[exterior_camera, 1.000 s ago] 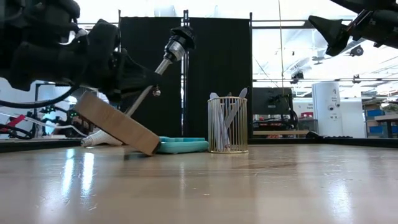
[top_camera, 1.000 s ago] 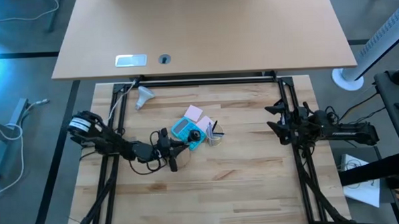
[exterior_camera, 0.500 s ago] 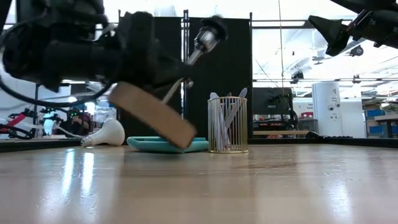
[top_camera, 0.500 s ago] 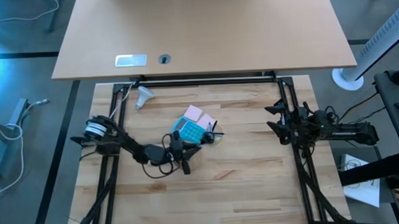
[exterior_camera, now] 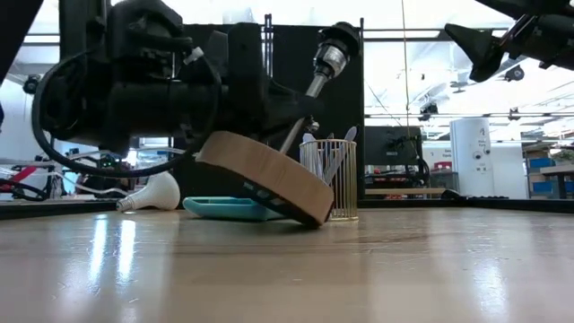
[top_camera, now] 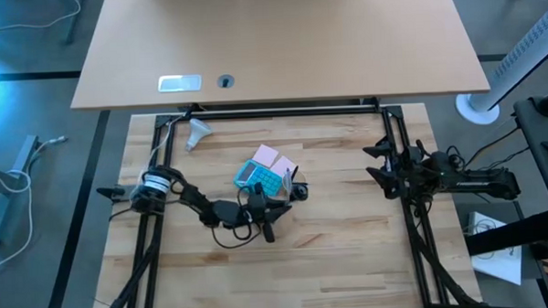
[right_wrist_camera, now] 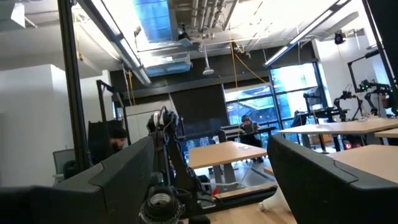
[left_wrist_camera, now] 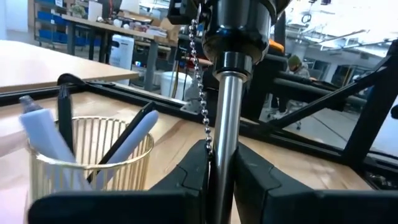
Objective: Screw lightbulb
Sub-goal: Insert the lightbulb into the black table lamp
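Observation:
The frosted white lightbulb (top_camera: 198, 131) lies on its side at the table's far left, also seen in the low view (exterior_camera: 154, 193). My left gripper (top_camera: 260, 209) reaches from the left to the table's middle, shut on a small lamp with a round wooden base (exterior_camera: 265, 178), a metal stem and a black socket (exterior_camera: 334, 47). A bead chain (left_wrist_camera: 202, 93) hangs from the socket. My right gripper (top_camera: 377, 164) waits, open and raised, at the table's right. My left gripper pinches the lamp's metal stem (left_wrist_camera: 222, 134) between its two fingers (left_wrist_camera: 193, 177), below the black socket. The fingers come nearly level from the table's left and lie across the stem. The lamp is tilted, socket up, wooden base low; whether its lower rim (exterior_camera: 314, 218) touches the table I cannot tell.
A blue calculator (top_camera: 259, 177) and pink notes (top_camera: 267, 155) lie just beyond the lamp. A gold wire cup of pens (exterior_camera: 328, 179) stands close by on its right. Black frame rails (top_camera: 414, 231) run along both sides. A larger desk (top_camera: 279, 44) stands beyond the far edge.
My left gripper has gone toward the table's right edge, staying shut on the lamp's stem. The lamp has travelled with it, still tilted, from in front of the calculator to next to the pen cup.

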Robot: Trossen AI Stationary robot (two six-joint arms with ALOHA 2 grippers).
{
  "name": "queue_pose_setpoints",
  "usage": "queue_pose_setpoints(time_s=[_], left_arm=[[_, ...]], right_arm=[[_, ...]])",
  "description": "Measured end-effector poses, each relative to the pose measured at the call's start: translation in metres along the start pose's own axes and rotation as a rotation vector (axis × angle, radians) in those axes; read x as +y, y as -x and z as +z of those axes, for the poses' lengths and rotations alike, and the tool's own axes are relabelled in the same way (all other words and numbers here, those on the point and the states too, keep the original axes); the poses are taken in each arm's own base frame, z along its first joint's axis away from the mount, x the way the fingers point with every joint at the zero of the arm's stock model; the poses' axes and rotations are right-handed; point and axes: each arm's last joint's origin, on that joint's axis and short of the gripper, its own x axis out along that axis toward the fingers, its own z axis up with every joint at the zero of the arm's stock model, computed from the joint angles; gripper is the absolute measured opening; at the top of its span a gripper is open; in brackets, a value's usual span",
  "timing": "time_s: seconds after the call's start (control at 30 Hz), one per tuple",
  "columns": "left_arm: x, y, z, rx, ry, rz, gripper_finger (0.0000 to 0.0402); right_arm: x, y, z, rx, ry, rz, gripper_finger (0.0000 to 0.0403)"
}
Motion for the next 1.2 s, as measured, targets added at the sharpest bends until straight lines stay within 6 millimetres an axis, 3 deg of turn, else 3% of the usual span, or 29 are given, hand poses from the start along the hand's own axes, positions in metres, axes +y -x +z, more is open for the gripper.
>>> queue_pose_setpoints(time_s=[0.27,0.6,0.83,1.0,1.2], left_arm=[[0.004,0.020,0.005,0.036,-0.001,-0.010,0.0041],[0.010,0.028,-0.011,0.178,-0.032,-0.010,0.0062],[0.013,0.031,-0.014,0.334,-0.063,0.022,0.0126],[0.007,0.031,0.003,0.381,-0.065,-0.038,0.0183],[0.009,0.043,0.017,0.577,-0.136,-0.027,0.0236]], right_arm=[[-0.001,0.000,-0.008,0.079,0.004,-0.012,0.0309],[-0.001,0.000,-0.008,0.079,-0.100,-0.016,0.0309],[-0.002,-0.002,-0.013,0.119,-0.060,-0.028,0.0309],[-0.004,-0.005,-0.018,0.160,-0.017,-0.088,0.0309],[-0.007,-0.008,-0.023,0.185,0.007,-0.163,0.0309]])
